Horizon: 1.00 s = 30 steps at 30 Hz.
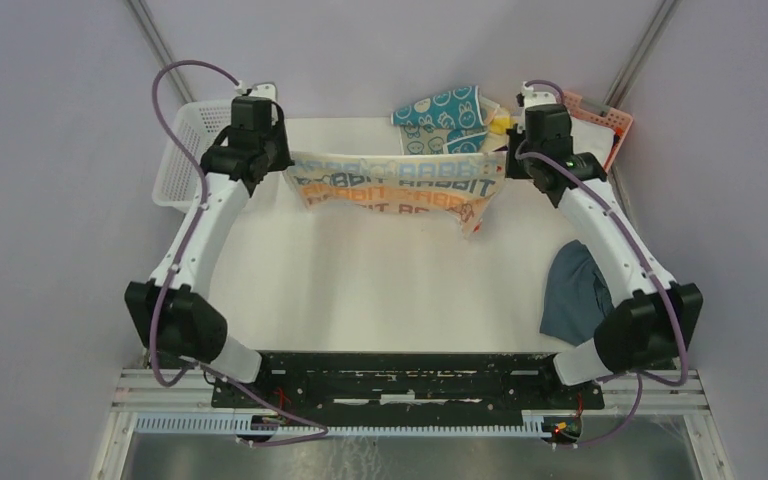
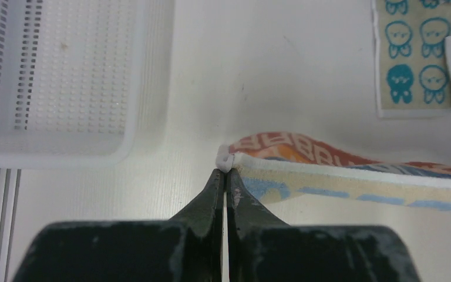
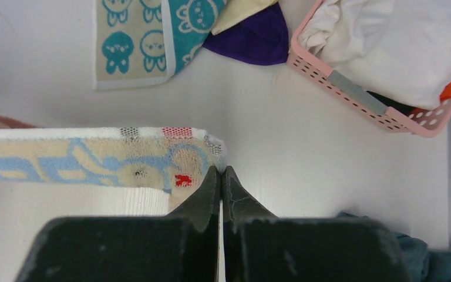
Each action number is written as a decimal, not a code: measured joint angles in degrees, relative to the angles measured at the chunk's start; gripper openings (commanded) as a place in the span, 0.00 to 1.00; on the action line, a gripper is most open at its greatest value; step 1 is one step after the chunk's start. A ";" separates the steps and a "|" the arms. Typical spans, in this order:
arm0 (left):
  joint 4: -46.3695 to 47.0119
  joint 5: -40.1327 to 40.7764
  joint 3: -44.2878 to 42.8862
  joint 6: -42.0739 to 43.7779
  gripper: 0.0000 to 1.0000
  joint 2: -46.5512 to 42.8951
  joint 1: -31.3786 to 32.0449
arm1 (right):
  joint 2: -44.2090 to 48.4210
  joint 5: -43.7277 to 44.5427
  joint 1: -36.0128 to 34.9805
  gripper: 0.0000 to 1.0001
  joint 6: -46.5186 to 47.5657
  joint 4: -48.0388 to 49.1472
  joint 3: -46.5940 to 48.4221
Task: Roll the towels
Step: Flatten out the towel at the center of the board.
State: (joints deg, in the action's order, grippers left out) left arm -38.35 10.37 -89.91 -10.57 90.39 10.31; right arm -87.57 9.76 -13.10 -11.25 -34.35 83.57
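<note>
Peach printed towel [image 1: 400, 185] hangs stretched between left end effector [image 2: 226, 170] and right end effector [image 3: 220, 170], blocking the line between them. Open worktop [image 1: 380, 290] on the base side of both. White basket [image 2: 64, 76] just outboard of left. Teal rabbit towel [image 3: 152, 41] and pink basket [image 3: 352, 88] ahead of right; blue-grey cloth [image 1: 572, 290] behind right.

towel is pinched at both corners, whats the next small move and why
Probably lower both arms together to lay the peach-orange towel flat on the table. The left gripper and right gripper are shut on its corners, and it hangs stretched between them, not yet spread for rolling.
</note>
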 measured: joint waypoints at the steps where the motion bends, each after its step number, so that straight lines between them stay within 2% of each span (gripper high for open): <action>1: 0.66 0.11 0.92 0.02 0.03 -2.95 0.00 | 2.60 -0.07 0.00 0.00 0.07 0.76 -0.90; 7: 1.40 -0.48 9.01 0.00 0.03 -16.81 0.11 | 18.29 -3.48 -0.02 0.00 -0.07 1.86 -8.17; 13: -0.83 -3.74 15.06 -0.07 0.03 -29.68 0.11 | 31.41 -9.86 0.00 0.00 0.00 -2.93 -12.90; 14: -1.77 -5.01 15.93 -0.13 0.03 -32.54 0.04 | 32.26 -10.43 0.00 0.00 0.00 -3.74 -13.05; 18: -2.32 -7.10 17.84 -0.57 0.03 -34.32 0.04 | 32.59 -11.61 0.00 0.00 -0.31 -4.96 -13.73; 21: -2.19 -7.69 19.45 -0.98 0.03 -31.21 0.04 | 28.96 -11.13 0.00 0.01 -0.70 -5.38 -13.88; 24: -1.22 -7.61 20.63 -0.98 0.03 -23.78 0.04 | 21.64 -8.85 0.04 0.01 -1.05 -3.48 -14.40; 30: 2.67 -7.04 19.67 -1.05 0.03 -1.84 0.00 | -0.68 -4.96 0.87 0.00 -1.68 4.35 -14.51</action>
State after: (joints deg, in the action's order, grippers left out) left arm -35.68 3.33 -70.24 -11.62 88.55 10.31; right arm -88.25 4.80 -12.23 -12.93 -30.00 69.06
